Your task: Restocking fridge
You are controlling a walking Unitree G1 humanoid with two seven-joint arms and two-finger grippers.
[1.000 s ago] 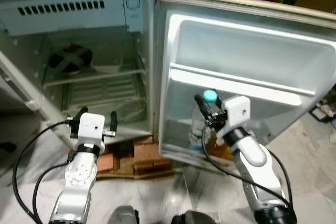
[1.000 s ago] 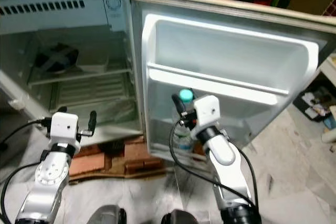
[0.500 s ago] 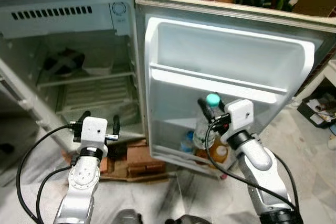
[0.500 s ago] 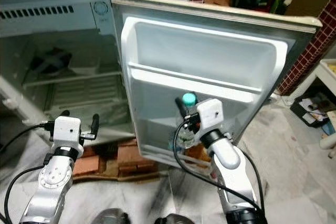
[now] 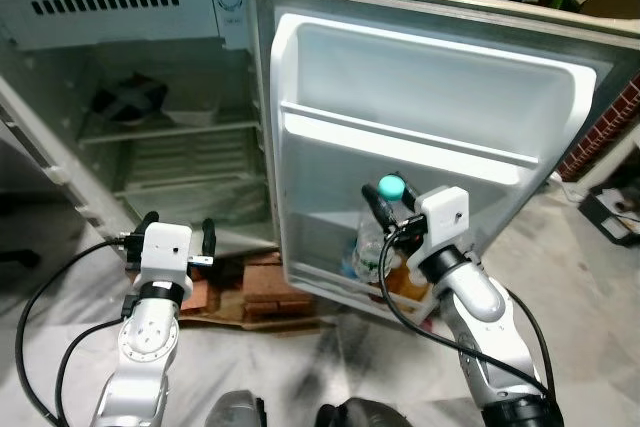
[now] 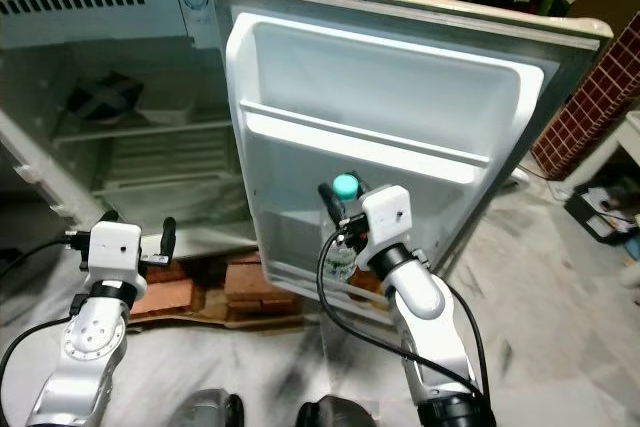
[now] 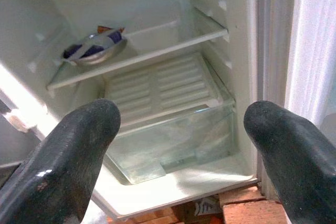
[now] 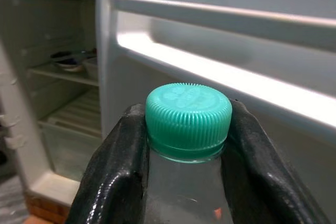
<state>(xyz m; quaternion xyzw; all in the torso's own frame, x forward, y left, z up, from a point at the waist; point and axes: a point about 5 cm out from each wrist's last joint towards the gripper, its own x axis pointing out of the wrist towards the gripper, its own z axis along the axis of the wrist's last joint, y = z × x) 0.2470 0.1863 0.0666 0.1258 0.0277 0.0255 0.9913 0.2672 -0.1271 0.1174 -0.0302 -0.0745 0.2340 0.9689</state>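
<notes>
The right gripper [image 8: 186, 145] squeezes the clear bottle [image 5: 372, 247] just under its green cap [image 8: 188, 119], by the fridge door's [image 5: 440, 77] low shelf. It looks smooth, maybe slippery. The left gripper [image 7: 184, 145] is open.

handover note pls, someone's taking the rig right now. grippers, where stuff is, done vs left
Right gripper: shut on the neck of a clear bottle with a teal cap, held at the open fridge door, above the bottom door shelf.
Left gripper: open, empty, low in front of the fridge compartment.
Bottom door shelf holds other bottles. A bowl sits on the inner shelf; the crisper drawer looks empty.
Done: bottle brought to the door.
Left: set it down, release.
</notes>
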